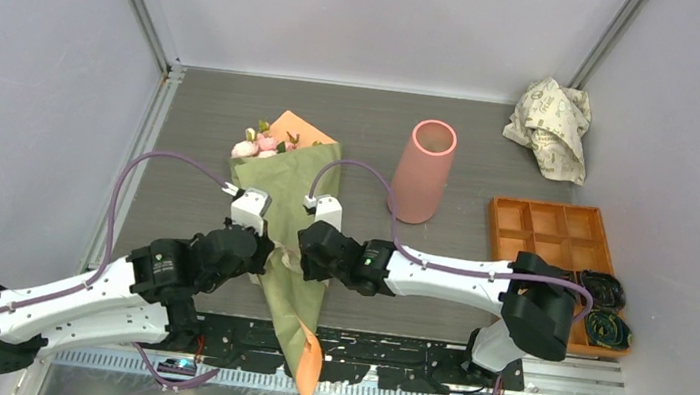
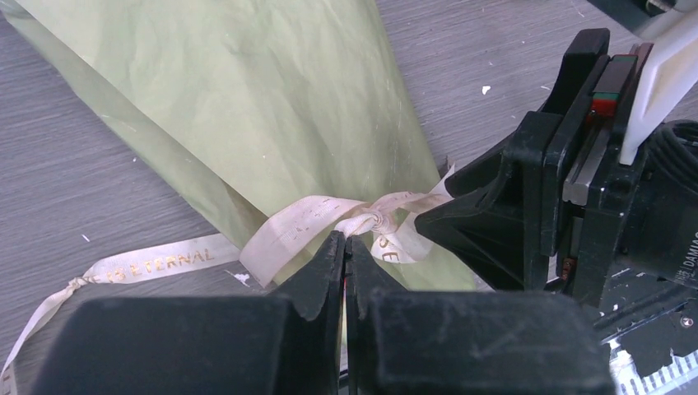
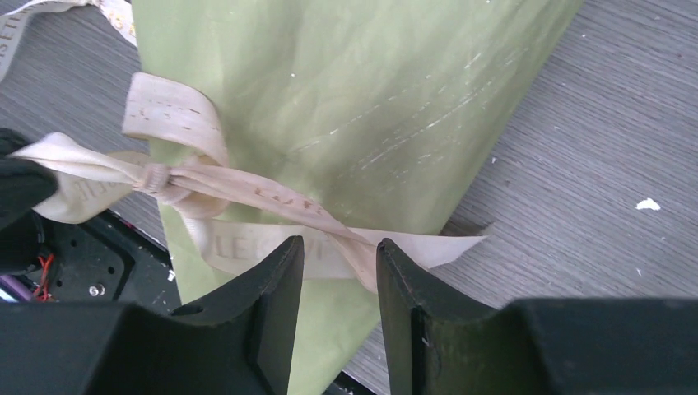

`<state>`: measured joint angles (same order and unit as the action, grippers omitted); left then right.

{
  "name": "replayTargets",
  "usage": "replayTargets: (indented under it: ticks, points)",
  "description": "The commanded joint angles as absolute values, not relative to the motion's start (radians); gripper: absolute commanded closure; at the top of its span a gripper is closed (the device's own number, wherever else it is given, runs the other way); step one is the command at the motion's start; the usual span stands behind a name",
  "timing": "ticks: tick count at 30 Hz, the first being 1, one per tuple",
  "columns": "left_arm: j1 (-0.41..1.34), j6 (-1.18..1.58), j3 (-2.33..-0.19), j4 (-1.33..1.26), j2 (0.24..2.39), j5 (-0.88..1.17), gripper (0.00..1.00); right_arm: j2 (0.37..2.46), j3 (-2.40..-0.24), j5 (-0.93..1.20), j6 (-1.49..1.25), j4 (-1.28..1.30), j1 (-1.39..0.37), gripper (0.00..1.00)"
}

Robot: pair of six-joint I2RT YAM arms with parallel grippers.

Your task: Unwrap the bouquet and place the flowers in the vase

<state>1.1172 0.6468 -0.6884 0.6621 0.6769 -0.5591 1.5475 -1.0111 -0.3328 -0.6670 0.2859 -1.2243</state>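
Note:
The bouquet [image 1: 296, 213] lies on the table, an olive-green paper cone with an orange lining. Its pink flowers [image 1: 261, 142] show at the far, wide end. A beige ribbon [image 3: 247, 191] is tied around the cone, with the knot [image 2: 372, 220] on its side. My left gripper [image 2: 346, 237] is shut, its tips pinching the bunched ribbon at the knot. My right gripper [image 3: 339, 243] is open on the cone's other side, and a ribbon tail [image 3: 428, 245] crosses between its jaws untouched. The pink vase [image 1: 423, 171] stands upright to the right, behind the right arm.
Crumpled cream printed paper [image 1: 549, 124] sits in the far right corner. An orange compartment tray [image 1: 551, 234] lies at the right, with dark coiled items [image 1: 606, 310] in it. A loose ribbon tail [image 2: 148, 262] trails over the table. The black mounting rail [image 1: 387, 353] runs along the near edge.

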Motion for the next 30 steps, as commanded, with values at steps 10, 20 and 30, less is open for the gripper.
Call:
replayTargets:
  ticks: [10,20,30]
  points:
    - [1.118,0.655,-0.698,0.585,0.671,-0.558,0.98,1.655,-1.088,-0.336,-0.600,0.150,-1.229,0.57]
    - [1.120,0.675,-0.669,0.592,0.639,-0.568,0.97,1.688,-1.127,-0.421,-0.585,0.151,-1.229,0.87]
    - [1.119,0.770,-0.747,0.762,0.630,-0.758,0.99,1.570,-1.053,-0.683,-0.781,0.357,-1.229,0.99]
